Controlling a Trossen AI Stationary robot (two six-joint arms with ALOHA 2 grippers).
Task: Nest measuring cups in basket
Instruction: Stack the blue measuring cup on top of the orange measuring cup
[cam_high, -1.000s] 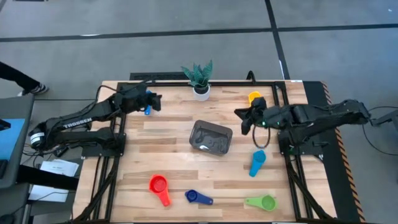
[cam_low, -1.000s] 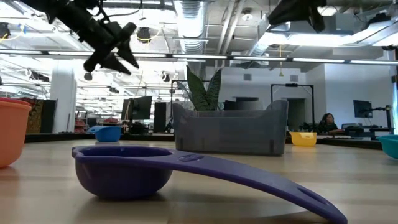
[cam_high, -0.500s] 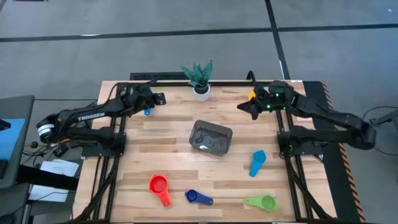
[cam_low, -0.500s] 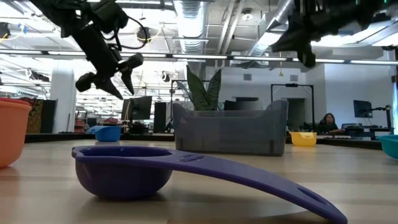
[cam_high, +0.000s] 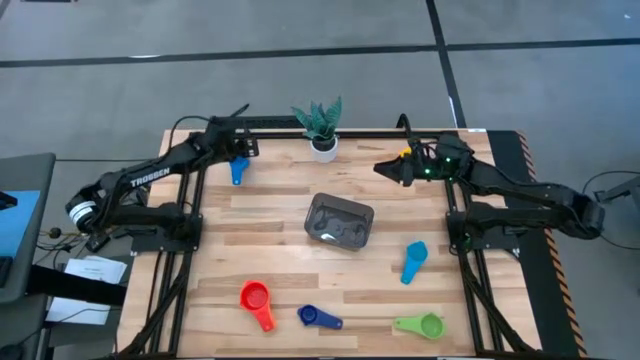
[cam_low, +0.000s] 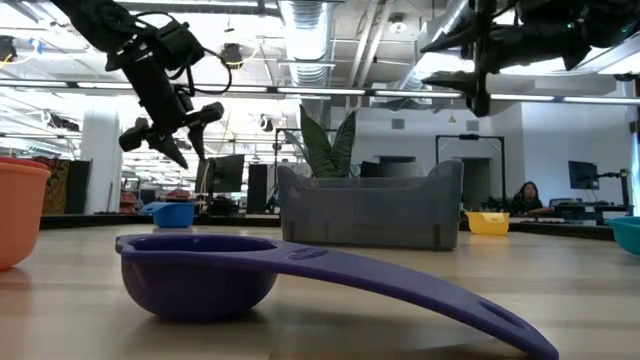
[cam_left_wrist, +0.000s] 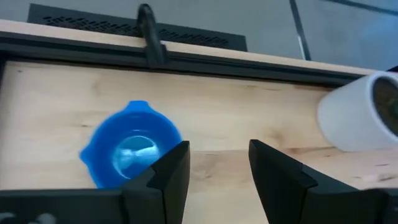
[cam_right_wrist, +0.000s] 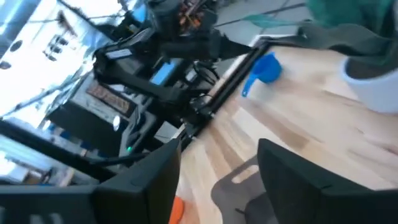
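Blue measuring cup (cam_left_wrist: 132, 152) just beside the empty, parted left gripper (cam_left_wrist: 219, 167) (above the table).

The counter (cam_high: 280, 240) was pale planked wood with a smooth satin finish. The cups looked like glossy moulded plastic, especially the blue cup (cam_left_wrist: 127, 152), which was shiny inside. The basket (cam_high: 339, 221) was smoky translucent plastic. The plant pot (cam_left_wrist: 360, 112) was smooth matt white. Both arms were matt black.

Grey floor (cam_high: 300, 70), distant office monitors (cam_low: 580, 175).
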